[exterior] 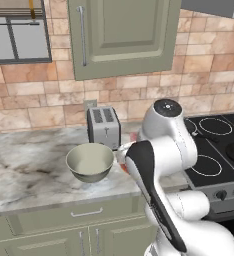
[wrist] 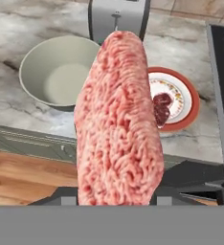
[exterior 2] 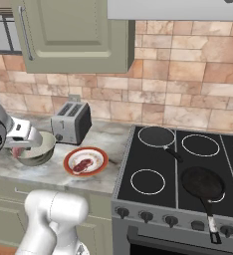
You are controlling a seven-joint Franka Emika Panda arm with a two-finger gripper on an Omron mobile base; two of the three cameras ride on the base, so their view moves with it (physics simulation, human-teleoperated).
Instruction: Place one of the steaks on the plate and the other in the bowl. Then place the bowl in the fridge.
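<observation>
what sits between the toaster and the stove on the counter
The plate, with the darker steak on it, lies on the counter between the toaster and the stove, seen in the right base view.

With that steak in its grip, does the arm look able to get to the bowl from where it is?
Probably yes. The gripper holds the lighter steak close by the bowl, whose mouth is open and empty; the toaster stands behind it, not in the way.

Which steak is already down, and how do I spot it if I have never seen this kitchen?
Find the marble counter left of the black stove; before the toaster sits an orange-rimmed plate. The rounder, darker steak lies on it. The paler, elongated steak hangs in the gripper, and the bowl alongside is empty.
</observation>
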